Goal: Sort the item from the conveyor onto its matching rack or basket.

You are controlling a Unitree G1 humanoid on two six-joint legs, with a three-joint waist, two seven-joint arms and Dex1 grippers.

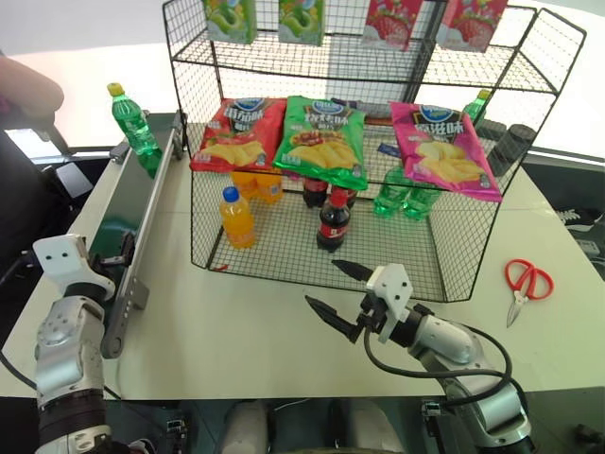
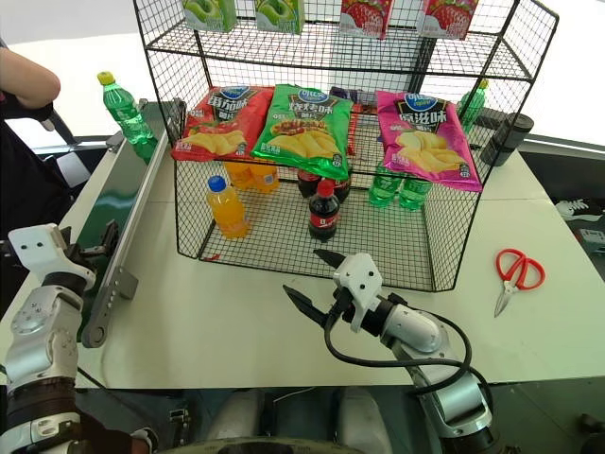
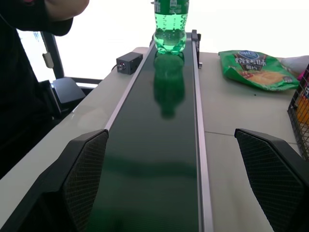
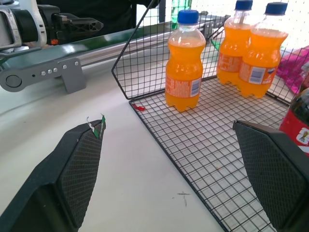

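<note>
The item, a clear-green bottle (image 1: 133, 126) with a yellow cap, stands upright at the far end of the conveyor (image 1: 144, 213), a dark-green belt along the table's left side. My left gripper (image 3: 171, 133) is open and level at the belt's near end, pointing along it toward the bottle (image 3: 170, 29), well short of it. The black wire rack (image 1: 492, 203) stands mid-table, with a basket as its lowest tier. My right gripper (image 1: 323, 282) is open and empty above the table, just before the basket's open front edge.
In the basket stand orange bottles (image 4: 184, 63), cola bottles (image 1: 332, 221) and green bottles (image 1: 405, 197). Chip bags (image 1: 321, 137) lie on the tier above. Red scissors (image 1: 523, 284) lie at the right. A person's arm (image 1: 28, 95) reaches in near the conveyor's far end.
</note>
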